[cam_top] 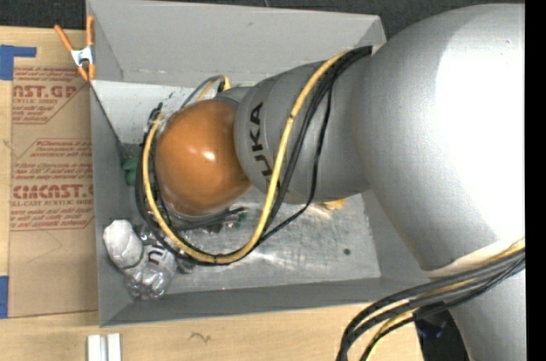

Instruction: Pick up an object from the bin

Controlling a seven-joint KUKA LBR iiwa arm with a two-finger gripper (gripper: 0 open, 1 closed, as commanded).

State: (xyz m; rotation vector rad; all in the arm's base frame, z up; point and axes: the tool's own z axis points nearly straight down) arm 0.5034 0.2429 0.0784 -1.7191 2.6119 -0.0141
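Grey bin [239, 35], lower-left corner: white lump [122, 242] beside orange wrist cover [200, 154]; claw state untellable.

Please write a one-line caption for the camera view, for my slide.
Robot arm reaches into the grey bin, its orange wrist cover near a white crumpled lump in the bin's lower left corner.

The bin [230, 26] is matt grey metal; the orange wrist cover [198, 156] shines smooth and glossy
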